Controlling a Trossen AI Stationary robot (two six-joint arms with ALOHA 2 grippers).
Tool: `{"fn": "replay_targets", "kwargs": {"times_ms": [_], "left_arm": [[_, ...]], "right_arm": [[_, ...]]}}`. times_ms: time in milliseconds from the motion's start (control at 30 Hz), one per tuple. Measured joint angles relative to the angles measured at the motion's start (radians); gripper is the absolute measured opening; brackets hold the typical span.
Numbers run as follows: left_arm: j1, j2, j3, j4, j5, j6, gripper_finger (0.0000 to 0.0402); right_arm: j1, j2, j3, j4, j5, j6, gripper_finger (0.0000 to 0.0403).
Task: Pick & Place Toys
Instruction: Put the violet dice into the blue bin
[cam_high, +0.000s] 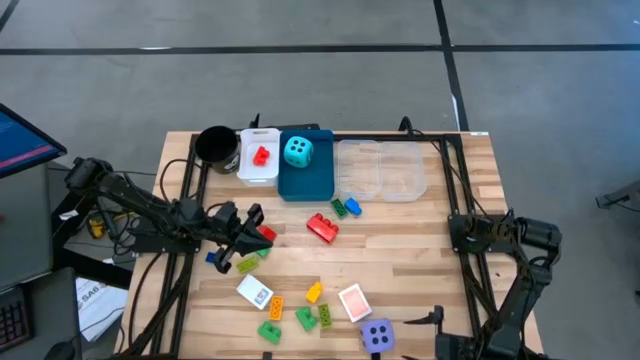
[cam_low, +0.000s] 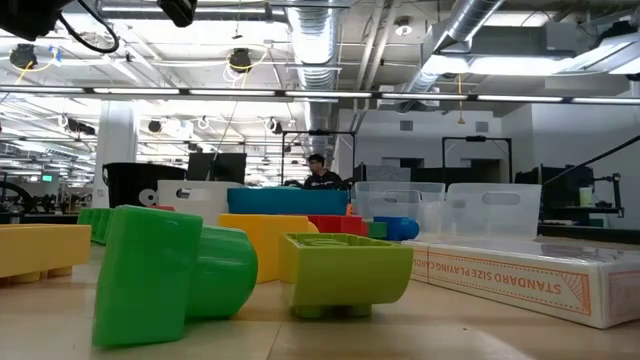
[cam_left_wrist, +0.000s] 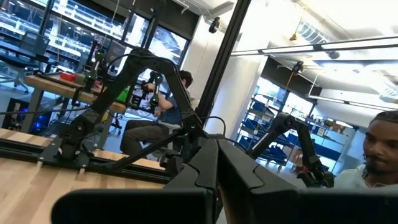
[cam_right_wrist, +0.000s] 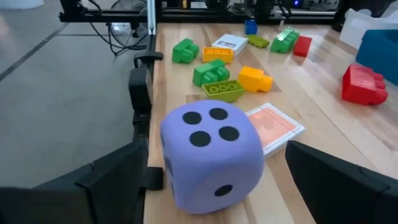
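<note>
Wooden table (cam_high: 420, 250) near front edge, purple die (cam_right_wrist: 211, 155) just ahead of right gripper's (cam_right_wrist: 211, 186) spread fingers, liable to squirt off soft foam; left gripper (cam_high: 245, 235) clamped shut over scattered bricks.

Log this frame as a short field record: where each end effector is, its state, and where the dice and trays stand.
left end effector: shut, over the bricks at the table's left, nothing visibly held
right end effector: open, just short of the purple die, not yet closed on it
cyan die: in the blue tray
white tray: holds one red brick
clear trays: nothing seen inside
card beside purple die: flat on the table
</note>
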Motion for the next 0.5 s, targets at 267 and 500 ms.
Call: {"fn": "replay_targets", "kwargs": {"times_ms": [267,500], "left_arm": [[0.0,0.0,0.0,0.0,-0.001,0.0,0.0],[0.0,0.0,0.0,-0.001,0.0,0.0,0.0]], "right_arm": [[-0.008,0.026,0.0,-0.046,0.079,0.086,0.0349],[-0.036,0.031,0.0,-0.074,0.045,0.166,0.0352]]}}
